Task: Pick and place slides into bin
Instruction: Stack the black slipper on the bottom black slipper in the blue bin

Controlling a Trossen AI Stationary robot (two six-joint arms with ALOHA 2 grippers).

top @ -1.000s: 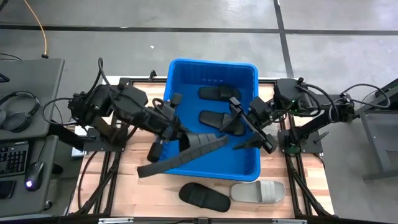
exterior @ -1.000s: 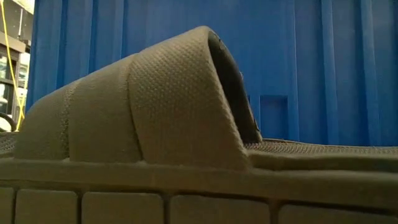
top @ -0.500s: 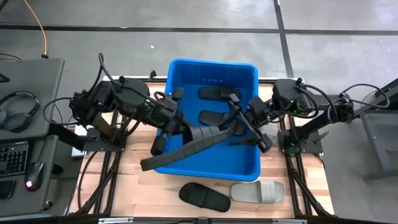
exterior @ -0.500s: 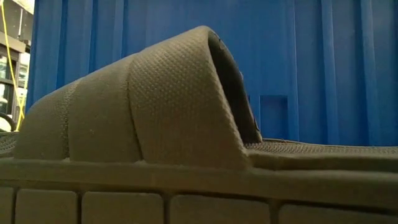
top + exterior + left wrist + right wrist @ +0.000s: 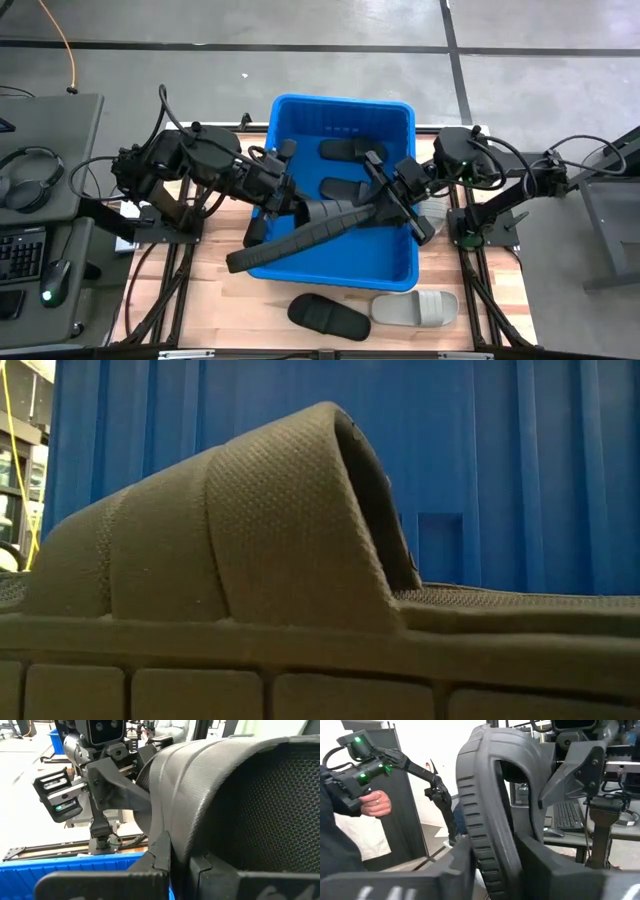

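The left gripper (image 5: 300, 208) is over the middle of the big bright blue plastic bin (image 5: 295, 115). Its two dark fingers (image 5: 161, 851) pinch the edge of the wide strap of a matte black slide sandal. The right gripper (image 5: 385, 207) reaches in from the right and its fingers (image 5: 532, 857) pinch one end of the same black sandal, so both arms hold it together above the bin floor. In the right wrist view the sandal stands on its edge between the fingers, with its ribbed sole showing.

Past the held sandal, two more black slide sandals lie flat inside the bin. One (image 5: 352, 151) is by the far wall and the other (image 5: 345, 189) is just nearer than it, close to the right gripper.

A long dark flat piece (image 5: 275, 253) slants from the left gripper across the near left corner of the bin. It is the held black sandal, seen edge-on.

On the wooden table (image 5: 215, 300), near the front of the bin, lie a black slide sandal (image 5: 328, 316) and a light grey slide sandal (image 5: 415, 306), side by side. The black one fills the low view, with the blue bin wall behind it.

A person's hand (image 5: 376, 804) shows in the room behind, holding a dark handle with green lights (image 5: 362, 767).
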